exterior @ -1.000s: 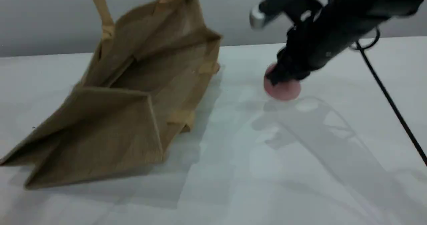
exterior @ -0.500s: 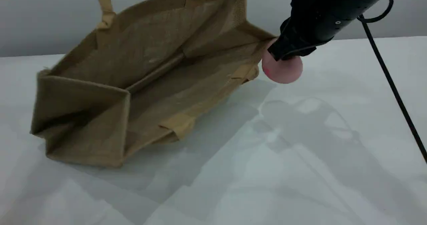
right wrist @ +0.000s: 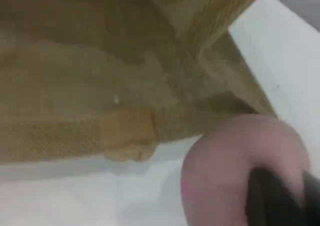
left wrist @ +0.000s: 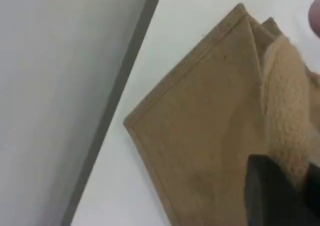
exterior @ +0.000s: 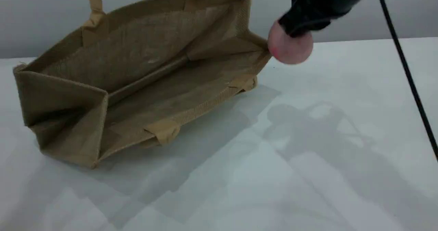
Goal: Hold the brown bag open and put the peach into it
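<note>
The peach (exterior: 290, 48) is now carried clear of the table (exterior: 308, 155), clamped in the right gripper (exterior: 295, 30); it is held level with the brown bag (exterior: 137, 77), just beside the bag's right-hand end panel at about the 2 o'clock corner of the mouth; whether fruit and fabric touch cannot be told. In the right wrist view the pink fruit (right wrist: 245, 171) fills the lower right under the dark fingertip (right wrist: 280, 201), with the bag's woven wall and tan binding lying toward 10 o'clock of it. The bag's mouth is pulled wide and its floor is laid bare; one loop handle (left wrist: 285, 110) is pinched in the closed left gripper (left wrist: 280, 196) and drawn up out of the scene view at 12 o'clock.

Against the frame a second ago, the bag is seen spread from a slumped, half-folded heap into an open trough; its right end is swung out toward the fruit; the peach, then low at the table, is raised straight up to the height of the rim. By this reading the grasp and lift are done; what is left is a short carry over the edge toward 9 o'clock and a release inside.
</note>
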### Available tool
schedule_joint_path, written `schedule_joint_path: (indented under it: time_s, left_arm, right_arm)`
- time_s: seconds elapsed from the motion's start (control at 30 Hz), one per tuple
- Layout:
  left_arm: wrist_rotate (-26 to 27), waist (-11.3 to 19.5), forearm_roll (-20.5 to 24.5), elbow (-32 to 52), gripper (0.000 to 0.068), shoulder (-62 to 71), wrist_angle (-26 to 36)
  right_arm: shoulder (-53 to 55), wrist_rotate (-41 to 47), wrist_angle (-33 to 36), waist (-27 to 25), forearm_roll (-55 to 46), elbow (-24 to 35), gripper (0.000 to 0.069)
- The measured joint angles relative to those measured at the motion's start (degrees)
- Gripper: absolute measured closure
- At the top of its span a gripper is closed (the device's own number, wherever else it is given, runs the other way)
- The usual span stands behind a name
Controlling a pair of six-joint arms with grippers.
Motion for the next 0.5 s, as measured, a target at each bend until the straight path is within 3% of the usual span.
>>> schedule_joint_path:
  time_s: [0.2,0.33,0.5]
  left_arm:
    - [1.5,0.0,-1.3,0.0,0.0598,0.0,0.0]
    - [2.8,-0.5,-3.5,0.0,0.0598,0.0,0.0]
    - [4.3,-3.5,-3.3,0.0,0.0598,0.0,0.0]
  right_arm:
    - [-4.5,1.3,1.6,0.0,2.0,2.3,0.0672]
    - [-6.3,1.3,-1.8,0.5,5.2,5.3,0.0672]
    - [-6.2,1.3,-7.7,3.7,7.7,9.5,0.0672]
